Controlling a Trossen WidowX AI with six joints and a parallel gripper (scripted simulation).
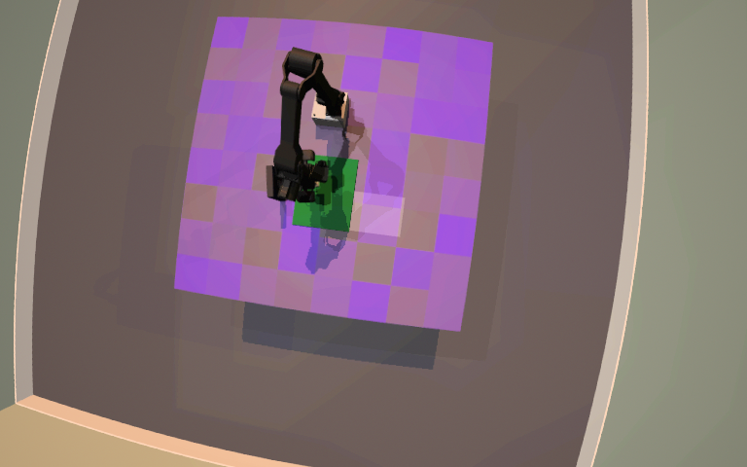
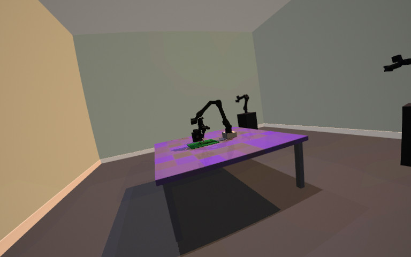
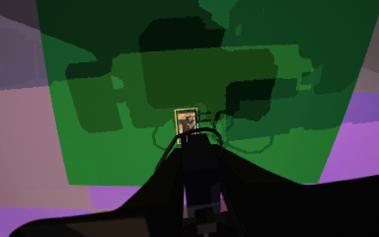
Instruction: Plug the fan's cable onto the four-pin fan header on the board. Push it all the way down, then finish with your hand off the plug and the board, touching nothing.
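Observation:
The green board [image 1: 302,217] [image 2: 193,146] [image 3: 99,165] lies on the table. The header [image 3: 187,118], pale-outlined with small pins, shows just ahead of the fingertips in the wrist view. My gripper [image 3: 195,152] [image 2: 202,138] is shut on the black plug, low over the board. The plug [image 3: 198,148] overlaps the header's near end in the wrist view; its height above the header cannot be told. The thin black cable [image 3: 203,129] arches over the near end of the header. The fan [image 1: 270,181] [image 2: 195,137] stands upright beside the board. The fingertips are hidden in the top view.
The purple checkered table [image 1: 441,297] [image 2: 257,148] carries my arm's pale base block [image 2: 229,135] behind the board. A pale patch [image 1: 379,214] lies beside the board. Two other black arms stand on pedestals beyond the table. Arm shadows darken much of the board.

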